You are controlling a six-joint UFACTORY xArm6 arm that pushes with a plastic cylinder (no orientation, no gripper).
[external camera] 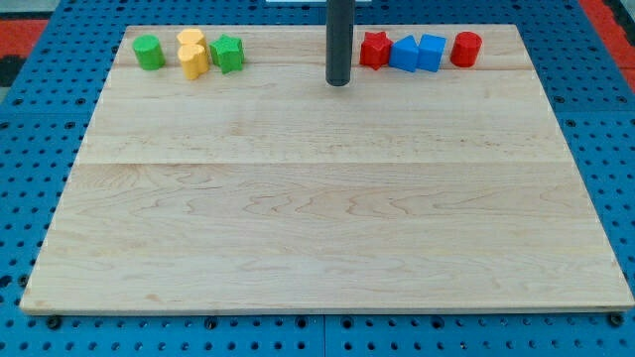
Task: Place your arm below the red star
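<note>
The red star (374, 50) lies near the view's top edge of the wooden board (317, 198), right of centre. My tip (338, 83) is to the left of the red star and slightly lower than it, apart from it. To the star's right, touching in a row, sit a blue block (404, 54) and a blue cube (432, 52), then a red cylinder (465, 49). The rod comes down from the view's top.
At the view's top left sit a green cylinder (150, 52), two yellow blocks (192, 55) stacked close together, and a green star (227, 54). A blue pegboard (605, 149) surrounds the board.
</note>
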